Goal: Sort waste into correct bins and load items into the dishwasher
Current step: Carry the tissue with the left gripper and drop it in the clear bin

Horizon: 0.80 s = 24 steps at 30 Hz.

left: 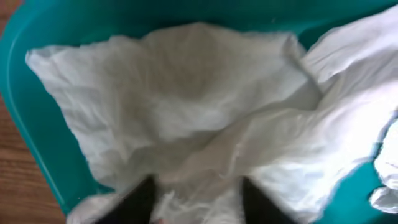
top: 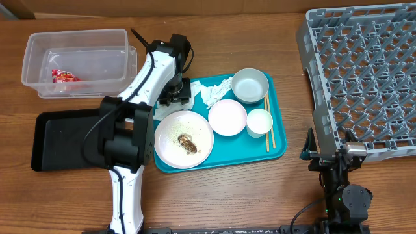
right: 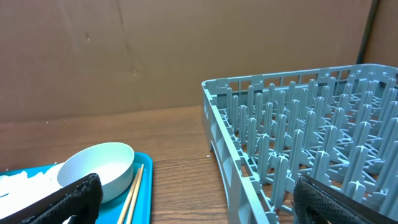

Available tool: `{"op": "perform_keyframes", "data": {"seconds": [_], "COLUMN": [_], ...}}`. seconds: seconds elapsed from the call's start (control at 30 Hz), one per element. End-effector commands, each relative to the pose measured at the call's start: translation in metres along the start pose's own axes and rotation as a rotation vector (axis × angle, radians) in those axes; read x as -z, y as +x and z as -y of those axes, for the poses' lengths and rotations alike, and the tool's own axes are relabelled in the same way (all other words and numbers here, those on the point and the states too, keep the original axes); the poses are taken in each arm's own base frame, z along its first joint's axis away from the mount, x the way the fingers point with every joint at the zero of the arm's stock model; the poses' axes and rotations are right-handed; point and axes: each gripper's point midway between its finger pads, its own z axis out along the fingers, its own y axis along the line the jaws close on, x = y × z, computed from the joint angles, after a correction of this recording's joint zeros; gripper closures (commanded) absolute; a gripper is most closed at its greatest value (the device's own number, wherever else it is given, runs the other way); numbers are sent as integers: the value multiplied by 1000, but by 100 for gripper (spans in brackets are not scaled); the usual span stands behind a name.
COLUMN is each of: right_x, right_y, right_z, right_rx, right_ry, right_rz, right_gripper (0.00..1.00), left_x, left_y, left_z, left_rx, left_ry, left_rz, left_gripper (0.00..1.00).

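Left gripper (left: 198, 200) low over the napkin (left: 186, 106) at the tray's (left: 22, 43) left end. My fingers are spread with paper bunched between them, perhaps touching; view blurred. Right gripper (right: 198, 198) spread wide, empty, beside the rack (right: 311, 124). Wrapper (top: 65, 77) lies in the tub (top: 39, 45).

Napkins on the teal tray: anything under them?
Only the teal tray shows around the crumpled napkins; anything beneath them is covered. The left gripper is low over them, jaws apart.
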Motion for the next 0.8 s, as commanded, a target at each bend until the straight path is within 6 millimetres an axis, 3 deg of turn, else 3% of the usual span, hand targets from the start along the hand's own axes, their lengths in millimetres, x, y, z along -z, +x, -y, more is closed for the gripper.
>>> {"op": "perform_keyframes", "data": {"seconds": [0.0,0.03,0.17,0.27,0.6,0.77], "right_x": [0,0,0,0,0,0], "right_y": [2,2,2,2,2,2], "right_z": [2,2,2,2,2,2], "right_rx": [2,2,2,2,2,2], "right_ry": [8,8,8,8,8,8], "right_rz": [5,5,5,5,5,5], "right_gripper": [0,0,0,0,0,0], "left_x": [2,2,7,27,169,212], "left_y": [1,2,4,-1,-32,-38], "left_z": [-1,-1,-2,-2,1,-19], "left_rx": [6,6,4,4,29,76], "left_ry": [-6,-7,-12,-10,82,100], "left_rz": [9,7,-2,11,250,349], "left_gripper": [85,96,96,96,96,96]}}
